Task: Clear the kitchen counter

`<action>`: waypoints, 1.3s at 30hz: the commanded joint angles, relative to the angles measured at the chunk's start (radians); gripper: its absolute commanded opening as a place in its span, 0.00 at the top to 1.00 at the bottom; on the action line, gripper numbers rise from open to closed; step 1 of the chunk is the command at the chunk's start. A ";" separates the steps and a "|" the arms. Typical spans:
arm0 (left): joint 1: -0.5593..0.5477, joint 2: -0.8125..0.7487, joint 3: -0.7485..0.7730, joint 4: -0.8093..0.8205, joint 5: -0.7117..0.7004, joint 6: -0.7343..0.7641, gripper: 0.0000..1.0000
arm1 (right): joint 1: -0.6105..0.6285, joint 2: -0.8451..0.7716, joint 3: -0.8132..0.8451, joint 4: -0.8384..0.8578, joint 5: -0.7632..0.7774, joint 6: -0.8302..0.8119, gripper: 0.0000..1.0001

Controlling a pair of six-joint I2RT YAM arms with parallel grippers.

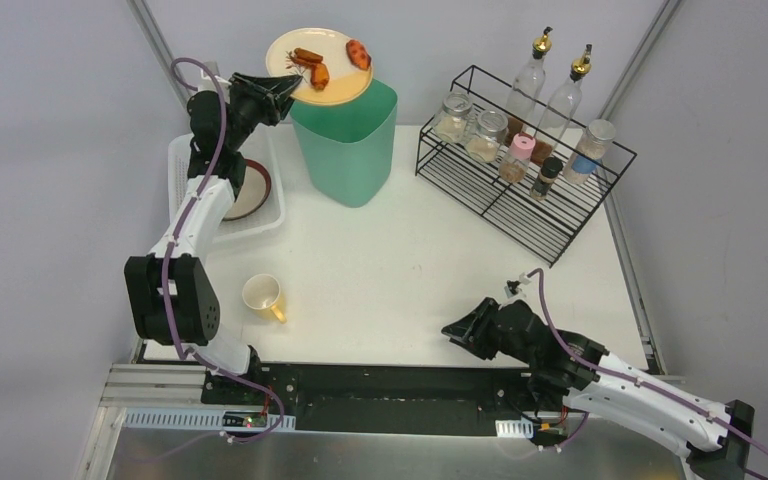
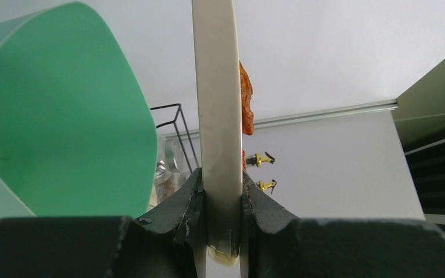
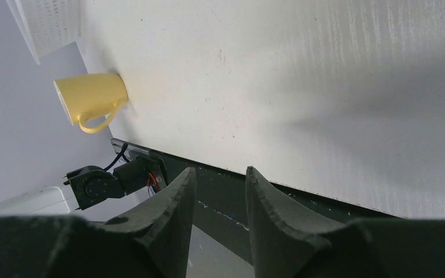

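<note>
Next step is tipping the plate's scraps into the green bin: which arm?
Left. The left gripper grips the round cream plate with orange food scraps above the tall green plastic bin. The right gripper sits open, empty, at the front edge of the white kitchen counter.

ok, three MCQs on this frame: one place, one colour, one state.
1. The plate is: A in the basket; B at the bin, in the left gripper; C in the rack.
2. The mug on the counter is: A yellow; B blue; C red.
3. The right gripper is: A shut on the mug; B open, holding nothing; C shut on a jar.
Answers: 1 B, the jaws pinch the plate's rim, and from above it overlaps the bin's rim. 2 A, the top and right wrist views both show it yellow. 3 B, its jaws stand apart with nothing between.
</note>
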 commanded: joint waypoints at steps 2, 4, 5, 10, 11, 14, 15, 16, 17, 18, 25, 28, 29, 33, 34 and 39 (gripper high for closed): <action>0.019 -0.001 0.159 0.067 0.088 0.085 1.00 | 0.004 -0.041 0.010 -0.033 0.017 0.000 0.60; 0.021 0.006 0.181 0.018 0.095 0.132 1.00 | 0.004 -0.052 0.007 -0.042 0.019 0.002 0.60; 0.024 0.008 0.186 -0.002 0.095 0.149 1.00 | 0.004 -0.056 0.006 -0.046 0.019 0.001 0.60; 0.027 0.004 0.208 -0.125 0.098 0.263 1.00 | 0.005 -0.064 0.003 -0.049 0.018 0.002 0.60; 0.026 0.002 0.212 -0.154 0.097 0.289 1.00 | 0.005 -0.065 0.002 -0.050 0.017 0.002 0.60; 0.026 0.003 0.239 -0.251 0.082 0.366 1.00 | 0.004 -0.068 -0.004 -0.044 0.014 0.001 0.60; 0.025 0.007 0.249 -0.277 0.078 0.385 1.00 | 0.004 -0.068 -0.007 -0.042 0.012 0.001 0.60; 0.026 0.011 0.266 -0.306 0.074 0.407 1.00 | 0.005 -0.068 -0.010 -0.038 0.010 0.002 0.59; 0.026 0.016 0.281 -0.330 0.072 0.423 1.00 | 0.004 -0.067 -0.012 -0.034 0.008 0.002 0.60; 0.027 0.023 0.295 -0.347 0.068 0.436 1.00 | 0.005 -0.066 -0.016 -0.030 0.006 0.002 0.59; 0.026 0.079 0.430 -0.501 0.056 0.543 1.00 | 0.005 -0.075 -0.024 -0.025 -0.001 0.002 0.59; 0.026 0.108 0.507 -0.625 0.030 0.610 1.00 | 0.005 -0.091 -0.026 -0.037 0.004 0.003 0.59; 0.025 0.117 0.532 -0.652 0.023 0.626 1.00 | 0.004 -0.096 -0.029 -0.041 0.006 0.004 0.59; 0.024 0.155 0.605 -0.727 0.017 0.665 1.00 | 0.005 -0.113 -0.031 -0.064 0.010 0.009 0.55; 0.024 0.160 0.616 -0.739 0.016 0.674 1.00 | 0.005 -0.115 -0.031 -0.071 0.011 0.009 0.54; 0.010 0.173 0.663 -0.788 0.012 0.739 1.00 | 0.005 -0.113 -0.026 -0.077 0.013 0.006 0.50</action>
